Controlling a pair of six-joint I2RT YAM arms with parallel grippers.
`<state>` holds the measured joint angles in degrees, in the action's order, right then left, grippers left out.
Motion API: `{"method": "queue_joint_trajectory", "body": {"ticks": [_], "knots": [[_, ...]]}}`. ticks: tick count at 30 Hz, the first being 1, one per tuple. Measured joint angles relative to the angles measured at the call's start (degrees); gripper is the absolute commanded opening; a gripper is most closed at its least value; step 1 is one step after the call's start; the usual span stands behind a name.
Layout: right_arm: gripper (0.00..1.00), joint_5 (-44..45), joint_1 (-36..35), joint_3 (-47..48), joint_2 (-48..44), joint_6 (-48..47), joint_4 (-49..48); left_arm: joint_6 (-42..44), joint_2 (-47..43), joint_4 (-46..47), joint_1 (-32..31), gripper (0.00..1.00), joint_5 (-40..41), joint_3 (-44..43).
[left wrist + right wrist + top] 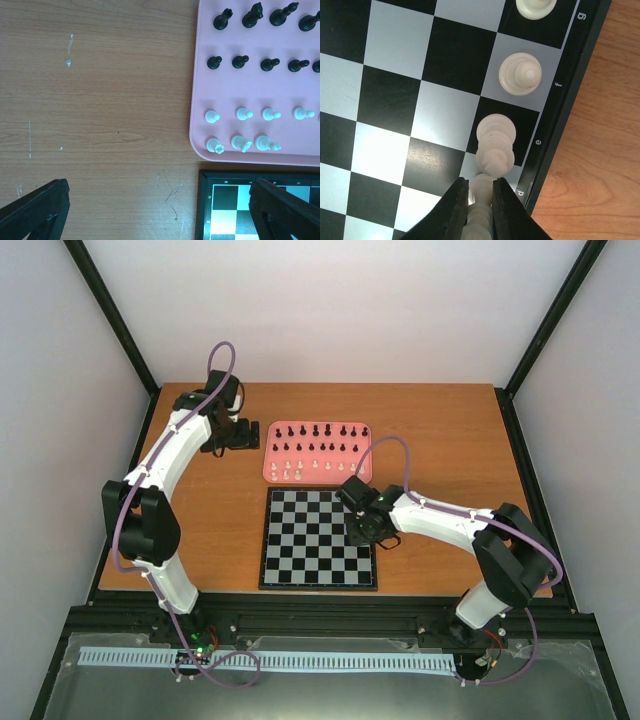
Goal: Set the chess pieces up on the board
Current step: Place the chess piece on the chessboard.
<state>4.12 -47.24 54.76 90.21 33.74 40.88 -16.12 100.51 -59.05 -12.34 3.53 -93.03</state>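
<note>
My right claw (480, 196) pinches a cream-white chess piece (482, 184) at the 3 o'clock edge of the board (300, 540); left claw (160, 202) gapes wide over the scratched wooden bench (100, 100), white walls (330, 300) around

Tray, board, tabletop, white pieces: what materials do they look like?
Tray: matte pink plastic, probably; moulded rounded rim.
Board: smooth, semi-gloss printed surface; pale squares show glare; substrate unclear.
Tabletop: wood-grain laminate or veneer, lightly scratched.
White pieces: cream plastic by their even sheen, possibly resin.
</note>
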Motion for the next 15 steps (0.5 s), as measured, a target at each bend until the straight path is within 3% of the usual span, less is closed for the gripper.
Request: {"method": "queue_joint_trajectory", "body": {"ticks": [4, 12, 15], "knots": [[0.27, 0.02, 0.0, 0.13, 0.2, -0.2, 0.02, 0.02, 0.0, 0.09, 0.0, 1.0, 0.02, 0.09], [0.28, 0.0, 0.0, 0.13, 0.22, -0.26, 0.0, 0.0, 0.0, 0.33, 0.0, 1.0, 0.09, 0.68], [0.36, -0.02, 0.0, 0.13, 0.2, -0.31, 0.04, 0.0, 0.0, 0.35, 0.0, 1.0, 0.09, 0.68]]}}
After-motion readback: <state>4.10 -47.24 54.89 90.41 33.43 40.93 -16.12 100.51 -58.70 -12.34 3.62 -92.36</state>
